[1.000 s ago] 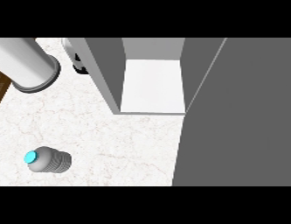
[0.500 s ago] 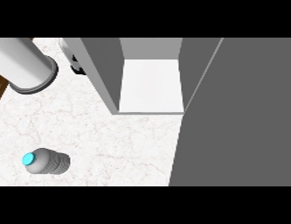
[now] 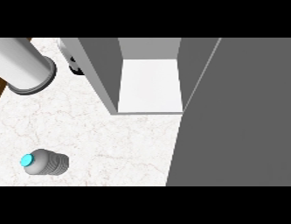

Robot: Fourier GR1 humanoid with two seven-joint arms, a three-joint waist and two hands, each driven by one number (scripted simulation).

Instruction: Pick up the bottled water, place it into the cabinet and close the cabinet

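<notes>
Bottle [image 3: 43, 162] is sitting unmoved near left, pickup pending; left hand [image 3: 75, 69] is out of view.

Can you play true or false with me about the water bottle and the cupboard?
1. The bottled water has a bright blue cap. True.
2. The bottle is inside the cabinet. False: it lies out on the counter, at the lower left.
3. The cabinet's door is open. True.
4. A hand is holding the bottle. False: nothing touches it. The left hand is out of view.
</notes>
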